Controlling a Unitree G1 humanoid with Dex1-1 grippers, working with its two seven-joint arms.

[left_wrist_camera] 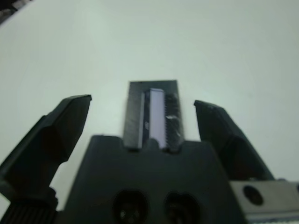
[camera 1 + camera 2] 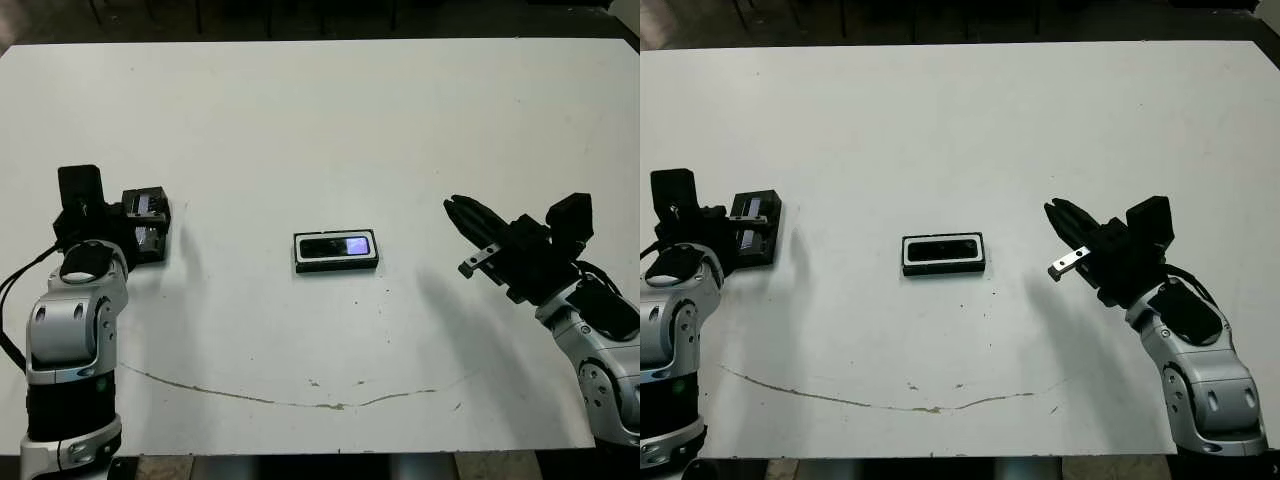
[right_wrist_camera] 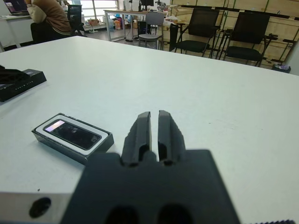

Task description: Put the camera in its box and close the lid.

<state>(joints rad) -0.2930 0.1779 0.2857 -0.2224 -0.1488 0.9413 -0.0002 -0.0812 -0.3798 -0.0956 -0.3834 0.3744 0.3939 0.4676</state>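
Glossy black camera [image 2: 337, 245] lies flat inside white-lined box [image 2: 336, 264].

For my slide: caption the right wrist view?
Shut right hand faces camera lying in its box; lid off.

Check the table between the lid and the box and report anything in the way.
Nothing visible. The lid lies between the open fingers of the left gripper at the table's left. The box, with the camera already inside, sits mid-table. Only bare white table lies between them.
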